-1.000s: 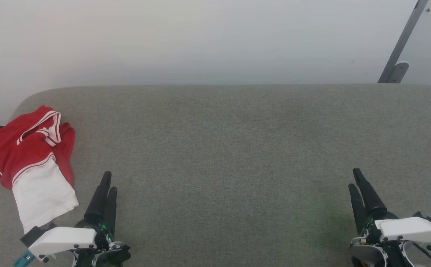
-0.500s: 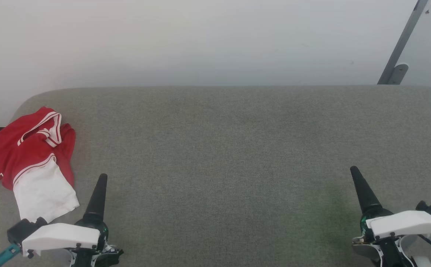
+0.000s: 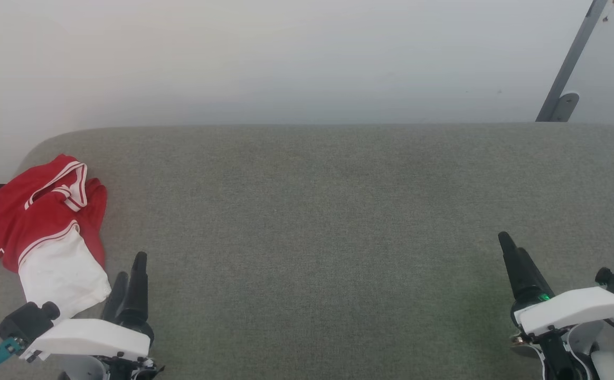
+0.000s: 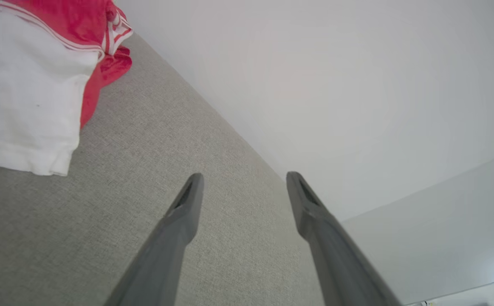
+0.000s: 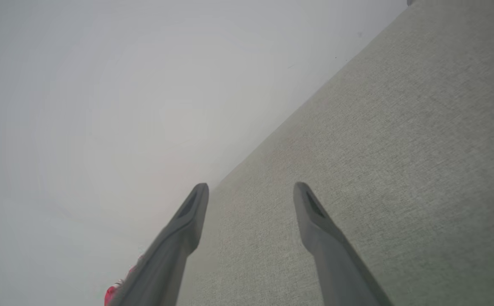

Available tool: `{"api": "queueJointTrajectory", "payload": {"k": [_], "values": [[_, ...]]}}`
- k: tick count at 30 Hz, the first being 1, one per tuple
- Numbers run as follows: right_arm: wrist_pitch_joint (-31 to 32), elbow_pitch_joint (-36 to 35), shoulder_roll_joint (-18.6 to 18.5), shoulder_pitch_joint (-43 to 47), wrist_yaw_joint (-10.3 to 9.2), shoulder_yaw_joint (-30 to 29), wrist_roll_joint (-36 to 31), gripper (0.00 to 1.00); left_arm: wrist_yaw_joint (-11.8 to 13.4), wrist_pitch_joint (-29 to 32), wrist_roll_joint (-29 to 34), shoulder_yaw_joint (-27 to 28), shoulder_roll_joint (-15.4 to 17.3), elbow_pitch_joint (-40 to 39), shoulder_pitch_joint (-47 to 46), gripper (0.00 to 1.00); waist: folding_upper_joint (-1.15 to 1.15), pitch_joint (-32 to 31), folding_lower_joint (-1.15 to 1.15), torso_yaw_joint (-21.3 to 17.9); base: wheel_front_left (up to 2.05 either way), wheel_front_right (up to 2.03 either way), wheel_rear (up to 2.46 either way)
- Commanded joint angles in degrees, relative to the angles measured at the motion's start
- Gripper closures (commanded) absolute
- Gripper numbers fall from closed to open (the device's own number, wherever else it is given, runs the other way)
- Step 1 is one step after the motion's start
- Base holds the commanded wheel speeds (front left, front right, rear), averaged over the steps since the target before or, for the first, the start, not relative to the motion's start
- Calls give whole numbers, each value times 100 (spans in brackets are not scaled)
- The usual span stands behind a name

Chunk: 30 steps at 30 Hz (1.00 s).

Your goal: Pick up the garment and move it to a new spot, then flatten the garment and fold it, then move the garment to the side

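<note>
lying crumpled at the middle left of the head view on the grey surface (image 3: 307, 211), the garment (image 3: 43, 221) is untouched; left claw (image 4: 243, 178) and right claw (image 5: 251, 187) both gape wide, empty.

I see soft, even, bright light and barely any shadows; my right wrist feed looks milky, with the wall (image 5: 102, 106) washed out pale.
</note>
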Motion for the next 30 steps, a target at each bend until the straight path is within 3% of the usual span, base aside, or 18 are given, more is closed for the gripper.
{"api": "queueJointTrajectory", "payload": {"k": [1, 30], "values": [[-47, -64, -46, -141, 1, 0, -163, 0, 24, -50, 196, -17, 82, -98, -34, 0, 0, -2, 0, -1, 0, 0, 0], [-197, -305, -132, -30, 1, -101, -1963, 0, -269, -527, 1993, 152, 259, -210, 193, 0, 0, -46, 0, -7, 0, 0, 0]]}}
